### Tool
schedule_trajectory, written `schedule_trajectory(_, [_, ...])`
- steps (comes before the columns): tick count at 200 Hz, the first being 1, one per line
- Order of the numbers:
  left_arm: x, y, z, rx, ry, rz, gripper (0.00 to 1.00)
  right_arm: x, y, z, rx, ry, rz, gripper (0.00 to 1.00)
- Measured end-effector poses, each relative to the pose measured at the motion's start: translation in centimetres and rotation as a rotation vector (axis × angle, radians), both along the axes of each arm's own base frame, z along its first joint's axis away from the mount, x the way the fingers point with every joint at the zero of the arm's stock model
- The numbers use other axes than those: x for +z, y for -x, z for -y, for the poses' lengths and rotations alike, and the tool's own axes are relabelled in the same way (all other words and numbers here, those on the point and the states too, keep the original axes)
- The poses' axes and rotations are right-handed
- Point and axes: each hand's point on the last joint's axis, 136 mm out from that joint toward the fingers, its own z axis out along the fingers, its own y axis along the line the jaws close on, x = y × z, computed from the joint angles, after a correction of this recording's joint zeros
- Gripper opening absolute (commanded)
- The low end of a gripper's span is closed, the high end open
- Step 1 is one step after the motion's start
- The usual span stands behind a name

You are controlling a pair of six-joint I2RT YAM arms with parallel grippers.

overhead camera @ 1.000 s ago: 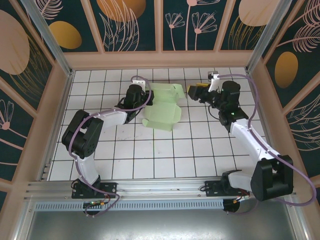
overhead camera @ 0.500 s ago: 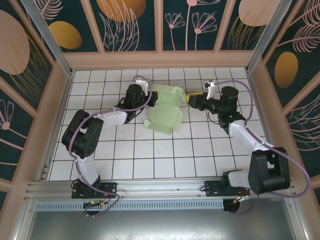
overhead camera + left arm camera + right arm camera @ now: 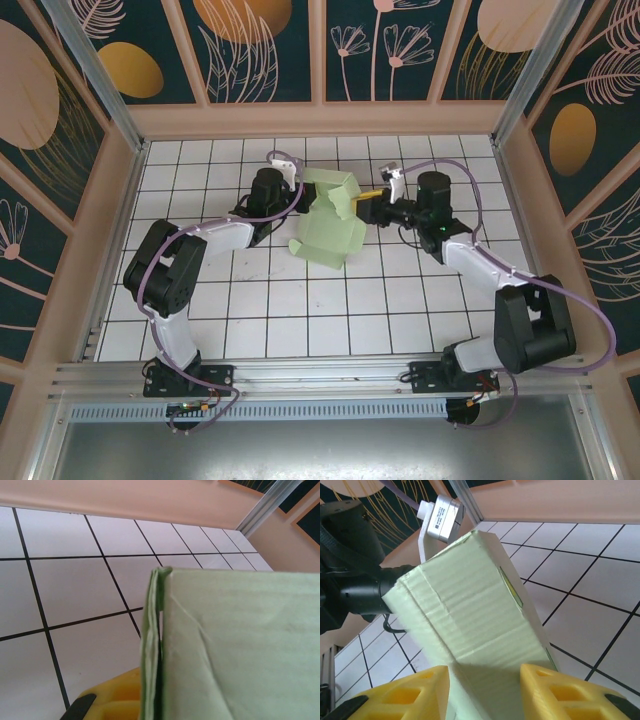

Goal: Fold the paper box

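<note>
The pale mint-green paper box (image 3: 330, 228) lies partly folded on the white tiled floor at the middle back, its far part raised. My left gripper (image 3: 293, 200) is shut on its left edge; in the left wrist view the card (image 3: 235, 645) runs down past one yellow finger (image 3: 117, 697) and hides the other. My right gripper (image 3: 368, 207) comes in from the right. In the right wrist view its two yellow fingers (image 3: 410, 695) sit on either side of a raised folded section of the box (image 3: 470, 605), but the gripper (image 3: 485, 675) is still part open.
Wooden walls (image 3: 320, 120) close the tiled floor on three sides, close behind the box. The left arm's wrist and its white camera (image 3: 442, 515) sit just beyond the box in the right wrist view. A metal rail (image 3: 300, 385) runs along the near edge.
My right gripper has swung left from the back right up to the box and brought its part-open fingers around its raised right part. The box has lifted and turned slightly. The left gripper has held still.
</note>
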Motion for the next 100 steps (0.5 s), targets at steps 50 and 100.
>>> schedule_trajectory(50, [0.1,-0.3,-0.4,0.012,0.001,0.0,0.0,-0.4,-0.5,-0.2,-0.033,0.055,0.031,0.41])
schedule_trajectory(100, [-0.1,-0.8,-0.4,0.024,0.002,-0.006,0.0,-0.4,-1.2,-0.4,-0.081,0.122,0.079,0.4])
